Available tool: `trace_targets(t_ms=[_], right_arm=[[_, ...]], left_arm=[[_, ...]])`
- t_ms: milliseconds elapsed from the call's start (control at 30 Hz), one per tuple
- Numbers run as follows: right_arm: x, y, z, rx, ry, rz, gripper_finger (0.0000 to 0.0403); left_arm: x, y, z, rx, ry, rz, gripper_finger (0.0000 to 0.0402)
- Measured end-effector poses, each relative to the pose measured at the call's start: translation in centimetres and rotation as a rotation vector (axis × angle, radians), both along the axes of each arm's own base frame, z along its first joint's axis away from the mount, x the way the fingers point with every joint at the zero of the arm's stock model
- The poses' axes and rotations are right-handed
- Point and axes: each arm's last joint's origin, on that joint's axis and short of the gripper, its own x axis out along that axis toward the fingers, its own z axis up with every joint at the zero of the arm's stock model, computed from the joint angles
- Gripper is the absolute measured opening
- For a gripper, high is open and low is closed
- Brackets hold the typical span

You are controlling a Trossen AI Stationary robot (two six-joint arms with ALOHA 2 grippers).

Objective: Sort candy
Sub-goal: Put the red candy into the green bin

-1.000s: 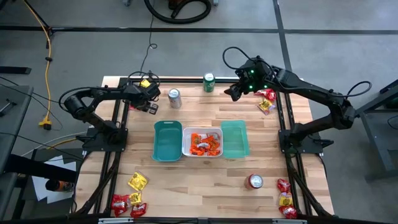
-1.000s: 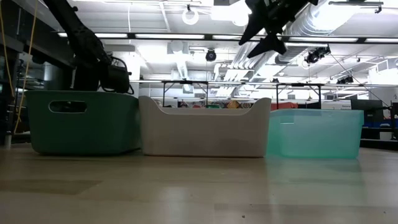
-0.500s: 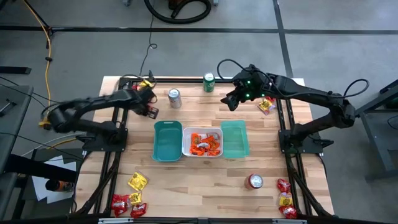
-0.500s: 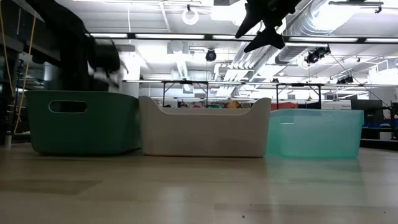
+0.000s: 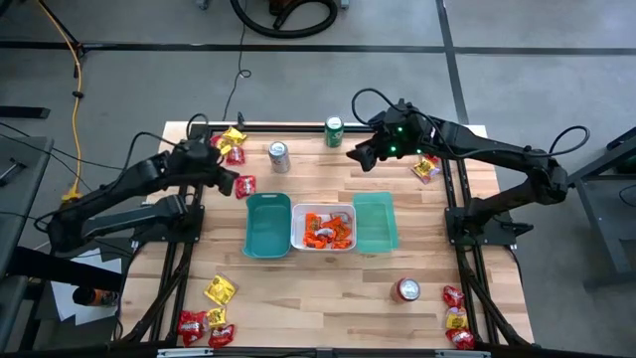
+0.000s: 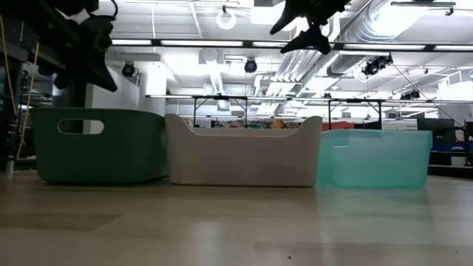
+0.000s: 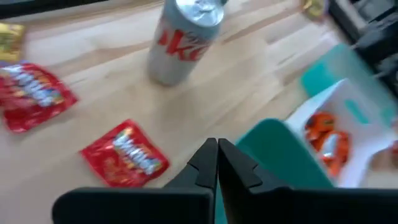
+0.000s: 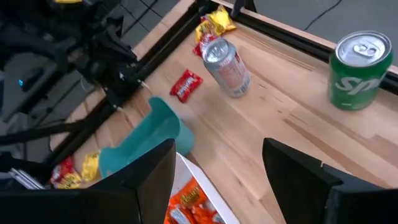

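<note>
Beside the dark teal bin [image 5: 266, 225], the left tool [image 7: 217, 163] is shut empty; a red candy packet [image 5: 244, 186] lies loose on the counter [image 5: 318, 288], risking another missed grasp. Right tool [image 5: 364, 156] hovers open, empty.

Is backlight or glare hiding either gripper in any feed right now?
Low view: the ceiling lights behind turn the left gripper and right gripper into dark silhouettes. High view: even light, only soft shadows, both arms easy to make out. Left wrist view: mild sheen on the silver can, nothing hidden.
</note>
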Motion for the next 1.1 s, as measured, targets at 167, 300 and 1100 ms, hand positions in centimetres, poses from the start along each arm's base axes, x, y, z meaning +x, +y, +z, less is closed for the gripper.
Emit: trace_targets(t_ms=[167,300,1100], right_arm=[[0.0,0.0,0.0,0.039,-0.010,-0.026,0.0236],[0.0,0.0,0.0,0.074,-0.018,-0.050,0.0236],[0.0,0.0,0.0,0.111,-0.022,-0.073,0.0236]], left_arm=[[0.6,0.5,-1.3,0.023,0.099,0.015,0.0009],[2.0,1.6,-2.4,0.030,0.189,-0.003,0.0049],[7.3,5.4,-10.9,-0.101,0.582,-0.036,0.0270]])
